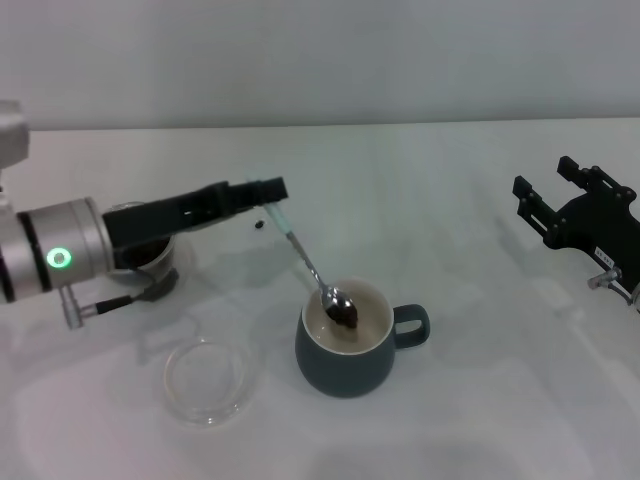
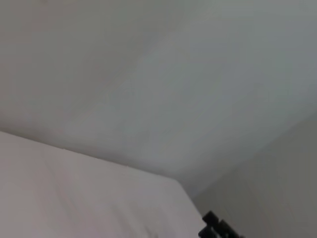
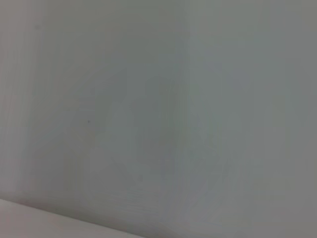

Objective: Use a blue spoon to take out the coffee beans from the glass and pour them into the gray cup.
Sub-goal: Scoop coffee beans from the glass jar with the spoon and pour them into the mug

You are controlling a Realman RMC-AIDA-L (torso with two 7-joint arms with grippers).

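In the head view my left gripper [image 1: 268, 196] is shut on the pale handle of the blue spoon [image 1: 311, 268]. The spoon slants down to the right, with its metal bowl inside the mouth of the gray cup [image 1: 347, 352]. Dark coffee beans [image 1: 345, 314] lie in the spoon's bowl. The cup stands at the table's middle front, handle to the right. The glass [image 1: 152, 266] stands at the left, mostly hidden behind my left arm. My right gripper [image 1: 556, 196] is open and empty, parked above the table at the far right.
A shallow clear glass dish [image 1: 205, 381] lies left of the cup near the front edge. A small dark speck [image 1: 259, 225] lies under the left gripper. The left wrist view shows wall, table and a black part [image 2: 216, 227] far off.
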